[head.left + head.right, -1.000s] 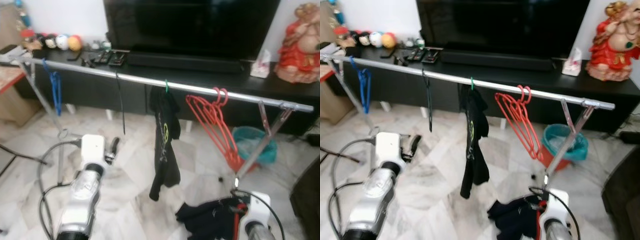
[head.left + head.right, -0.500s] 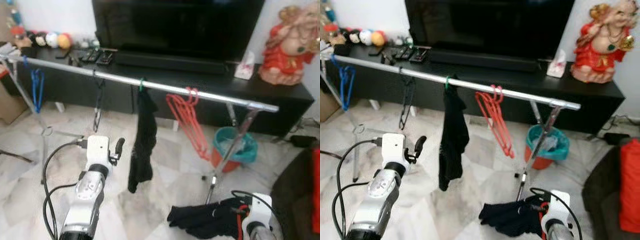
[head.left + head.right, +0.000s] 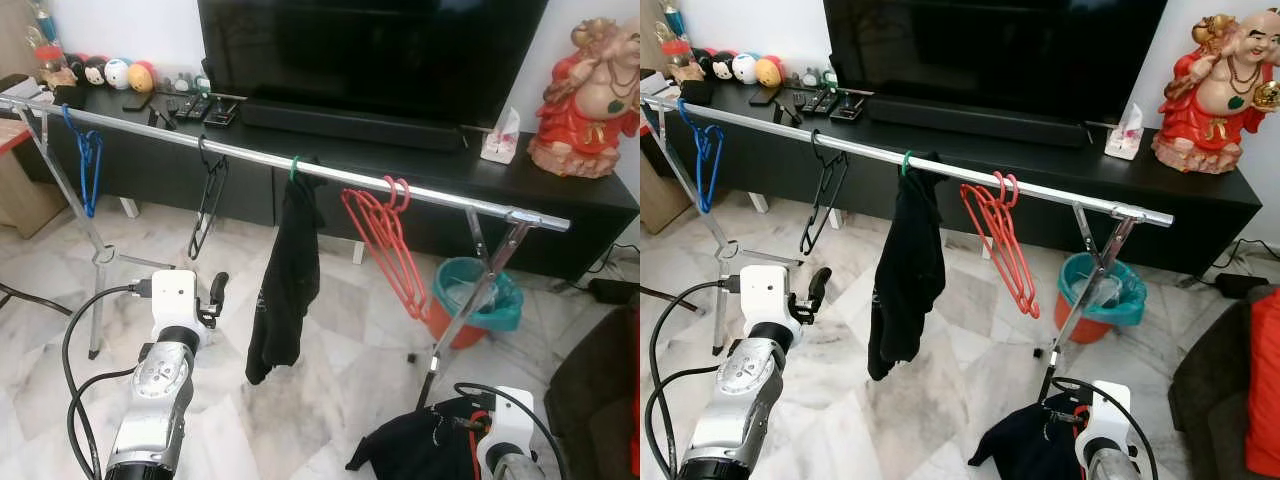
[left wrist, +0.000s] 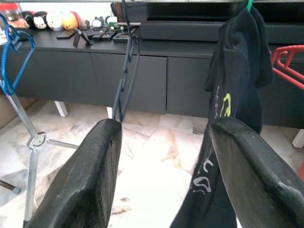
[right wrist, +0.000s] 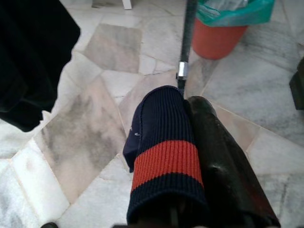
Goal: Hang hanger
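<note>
Rail [image 3: 400, 188] runs across the room in front of the TV counter [image 3: 560, 180], pretty crowded: blue hanger [image 3: 88, 160] far left, black hanger [image 3: 208, 200], black shirt [image 3: 290, 280] mid-rail, red hangers [image 3: 385, 245] right. Left hand [image 3: 216, 292] hovers near the shirt, fingers apart. Right hand [image 5: 190, 156] sits low, clamped on a navy-and-red garment [image 5: 164, 161]. Teal bin [image 3: 478, 300] stands beside the rail's leg.

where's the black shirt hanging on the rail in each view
Left eye view: black shirt hangs mid-rail, left of the red hangers.
Right eye view: same spot.
Left wrist view: beyond the open left gripper, by its far finger.
Right wrist view: cannot tell.
Shared landmark: the green hook above it.
</note>
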{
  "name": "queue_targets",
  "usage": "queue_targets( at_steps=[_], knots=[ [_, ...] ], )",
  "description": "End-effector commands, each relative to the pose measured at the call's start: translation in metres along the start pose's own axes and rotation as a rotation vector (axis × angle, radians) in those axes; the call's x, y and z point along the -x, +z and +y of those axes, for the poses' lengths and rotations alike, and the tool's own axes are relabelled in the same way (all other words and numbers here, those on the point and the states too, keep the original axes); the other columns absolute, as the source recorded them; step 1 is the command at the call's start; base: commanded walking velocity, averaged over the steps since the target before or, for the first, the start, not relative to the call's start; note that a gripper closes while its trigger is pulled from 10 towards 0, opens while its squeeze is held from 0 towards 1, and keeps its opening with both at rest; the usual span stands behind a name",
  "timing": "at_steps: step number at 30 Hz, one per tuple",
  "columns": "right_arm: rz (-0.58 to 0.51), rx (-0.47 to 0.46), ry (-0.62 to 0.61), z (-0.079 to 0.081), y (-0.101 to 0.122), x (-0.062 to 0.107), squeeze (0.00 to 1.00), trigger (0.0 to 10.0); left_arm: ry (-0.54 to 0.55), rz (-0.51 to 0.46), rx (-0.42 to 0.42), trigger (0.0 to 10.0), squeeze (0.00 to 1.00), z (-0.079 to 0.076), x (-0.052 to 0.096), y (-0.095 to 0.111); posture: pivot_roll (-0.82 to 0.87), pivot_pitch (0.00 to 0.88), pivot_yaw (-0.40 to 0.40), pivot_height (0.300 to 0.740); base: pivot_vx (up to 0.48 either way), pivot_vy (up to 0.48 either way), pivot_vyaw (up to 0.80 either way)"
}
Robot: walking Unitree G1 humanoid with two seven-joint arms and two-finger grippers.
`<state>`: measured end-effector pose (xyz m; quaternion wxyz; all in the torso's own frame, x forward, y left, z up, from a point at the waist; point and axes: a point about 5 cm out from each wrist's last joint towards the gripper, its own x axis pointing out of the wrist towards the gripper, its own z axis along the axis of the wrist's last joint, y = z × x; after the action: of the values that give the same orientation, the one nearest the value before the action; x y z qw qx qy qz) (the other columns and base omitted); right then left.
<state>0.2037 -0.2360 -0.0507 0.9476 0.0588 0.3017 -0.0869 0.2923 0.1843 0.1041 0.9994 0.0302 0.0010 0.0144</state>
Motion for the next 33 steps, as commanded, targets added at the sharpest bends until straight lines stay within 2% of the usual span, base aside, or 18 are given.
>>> queue_targets(
  at_steps=[1,9,13,21,33],
  knots=[
    [-0.018,-0.005,-0.001,0.0008,0.0035,-0.0012,0.0,10.0,-0.004,-0.009,0.006,10.0,0.0,0.0011,-0.0008,0.0026,0.02,0.0,-0.05,0.74,0.0,0.461,0.0],
    [-0.017,-0.006,0.0,0.0013,0.0034,-0.0014,0.0,10.0,-0.014,-0.007,0.008,10.0,0.0,-0.0002,-0.0013,0.0026,0.02,0.0,-0.05,0.74,0.0,0.37,0.0],
    [-0.016,-0.006,0.001,0.0017,0.0034,-0.0015,0.0,10.0,-0.03,-0.011,-0.017,10.0,0.0,-0.0018,-0.0013,0.0032,0.02,0.0,-0.05,0.74,0.0,0.0,0.0],
    [-0.017,-0.007,0.001,0.0016,0.0041,-0.0019,0.0,10.0,-0.07,-0.009,-0.004,10.0,0.0,-0.0079,-0.0002,0.0034,0.02,0.0,-0.051,0.74,0.0,0.0,0.0],
    [-0.013,-0.008,0.007,0.0026,0.004,-0.0022,0.0,10.0,-0.07,-0.014,-0.006,10.0,0.0,-0.0085,-0.0016,0.0047,0.02,0.0,-0.049,0.74,0.271,0.0,0.0]
  ],
)
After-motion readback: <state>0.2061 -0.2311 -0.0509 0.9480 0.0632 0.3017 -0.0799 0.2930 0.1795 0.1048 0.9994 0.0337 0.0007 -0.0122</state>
